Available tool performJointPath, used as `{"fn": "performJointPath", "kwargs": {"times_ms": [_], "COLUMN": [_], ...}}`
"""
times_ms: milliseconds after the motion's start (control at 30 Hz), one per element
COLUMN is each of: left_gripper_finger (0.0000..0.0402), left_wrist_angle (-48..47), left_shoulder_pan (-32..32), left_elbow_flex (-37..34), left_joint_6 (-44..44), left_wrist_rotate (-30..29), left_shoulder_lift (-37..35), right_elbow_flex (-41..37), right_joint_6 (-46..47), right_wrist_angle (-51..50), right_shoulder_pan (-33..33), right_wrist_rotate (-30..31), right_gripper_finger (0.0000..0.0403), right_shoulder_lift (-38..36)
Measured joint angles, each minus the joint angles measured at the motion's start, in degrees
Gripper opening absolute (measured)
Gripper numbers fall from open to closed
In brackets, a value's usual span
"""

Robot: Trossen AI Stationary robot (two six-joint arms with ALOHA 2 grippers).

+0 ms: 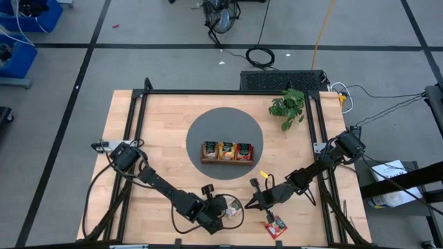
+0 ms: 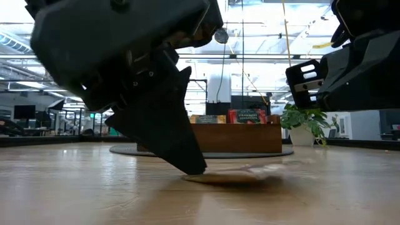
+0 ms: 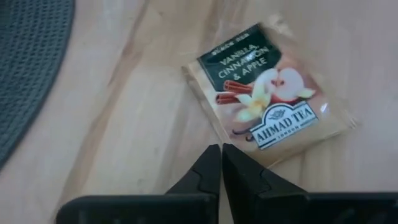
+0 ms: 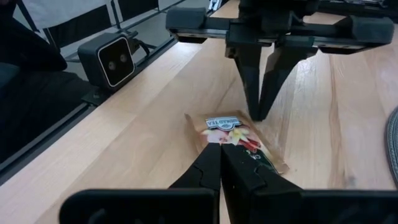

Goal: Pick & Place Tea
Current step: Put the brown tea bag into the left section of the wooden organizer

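Note:
A pale tea packet [image 3: 267, 93] with a dark green label lies flat on the wooden table near its front edge [image 1: 232, 211]. My left gripper [image 3: 221, 150] is shut and points steeply down, its tips at the table beside one edge of that packet [image 4: 231, 134]. My right gripper [image 4: 221, 149] is shut too. It faces the packet from the table's right side and hovers above the table [image 2: 325, 75]. A red tea packet [image 1: 275, 226] lies flat at the front edge. The brown tray [image 1: 227, 160] holds three upright packets. My left gripper comes slanting down from the table's left, and its shut fingertips [image 4: 258, 114] reach the tabletop right at the pale packet's edge [image 3: 214, 112]. Whether the fingertips touch the packet I cannot tell. The packet lies flat on the table.
The tray stands on a round grey mat [image 1: 225, 124] at the table's middle. A green plant [image 1: 288, 105] stands at the far right. A small yellow tag hangs on my right arm. Black frame rails run along the table's left and right sides.

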Motion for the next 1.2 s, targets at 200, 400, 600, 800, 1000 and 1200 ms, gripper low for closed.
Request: {"fn": "performJointPath", "kwargs": {"times_ms": [200,400,600,800,1000,1200], "left_gripper_finger": [0.0024,0.0024,0.0024,0.0024,0.0024,0.0023], "left_wrist_angle": [2.1,4.2,7.3,7.0,14.6,7.2], "left_shoulder_pan": [-0.2,-0.4,-1.7,-2.8,-2.7,0.0], "left_elbow_flex": [0.0,-0.1,-0.1,0.8,2.8,2.8], "left_joint_6": [0.6,4.2,10.2,12.5,20.6,14.8], "left_wrist_rotate": [1.1,1.5,2.7,2.3,1.9,3.9], "left_shoulder_lift": [0.0,0.1,0.2,-0.5,-0.8,-0.5], "right_elbow_flex": [0.0,0.0,0.0,0.0,0.0,0.0], "right_joint_6": [1.0,4.8,4.9,6.4,8.7,11.2], "right_wrist_angle": [-0.7,-3.5,-3.8,-4.1,-6.6,-7.7], "right_shoulder_pan": [0.0,-0.9,-1.0,-1.0,-1.6,-2.5], "right_wrist_rotate": [0.1,0.2,0.2,0.2,0.0,-1.4], "right_gripper_finger": [0.0,0.0,0.0,0.0,0.0,0.0], "right_shoulder_lift": [0.0,0.0,0.0,0.0,-0.1,-0.1]}}
